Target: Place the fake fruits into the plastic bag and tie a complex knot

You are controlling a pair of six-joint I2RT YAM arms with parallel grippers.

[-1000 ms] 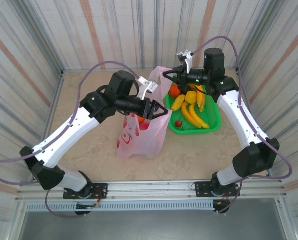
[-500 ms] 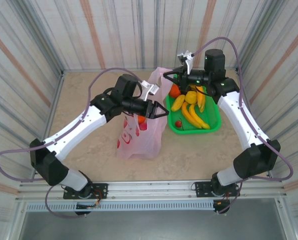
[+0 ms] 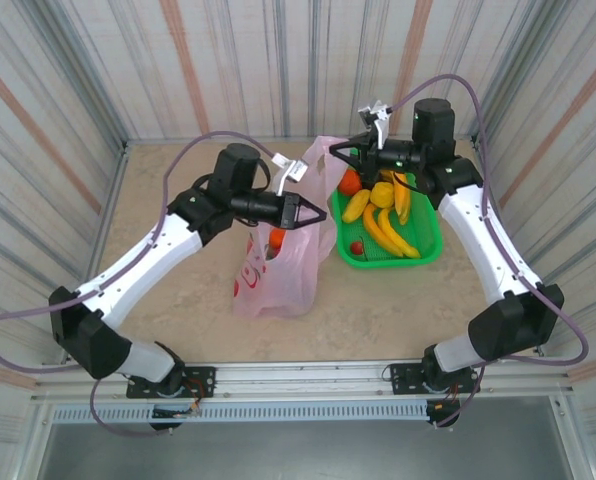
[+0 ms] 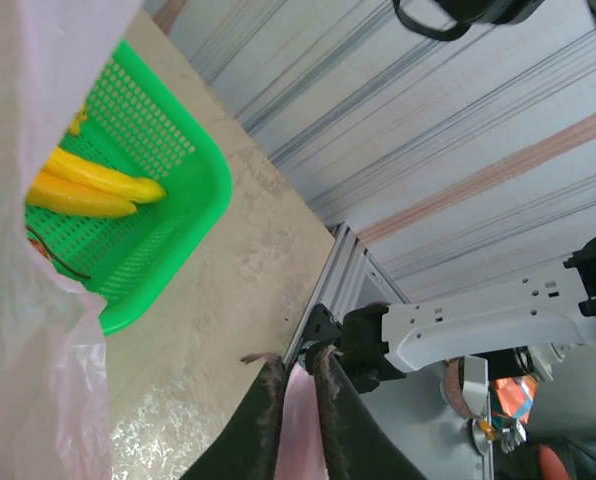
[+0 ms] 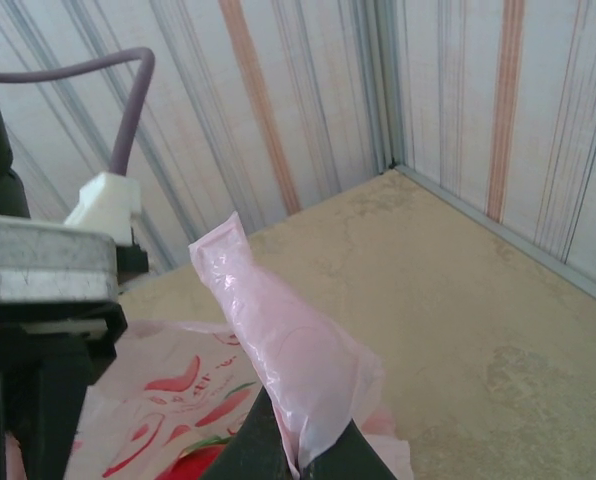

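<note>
Bag (image 3: 278,275) stands upright mid-worktop (image 3: 178,300), just left of the green tray (image 3: 393,262), with an orange (image 3: 276,238) showing through its pink film. The left hand (image 4: 298,362) is pinched tight on the bag's edge on the tray side. The right hand (image 5: 298,440) is clamped on a handle strip (image 5: 278,340), holding it up. Bananas (image 3: 386,232), a second orange (image 3: 350,182) and a small red piece (image 3: 357,247) lie in the tray.

Green perforated tray (image 3: 428,240) sits near the worktop's (image 3: 378,310) far right corner; striped wall panels (image 3: 228,70) close three sides, metal rail (image 3: 308,372) along the near edge.
</note>
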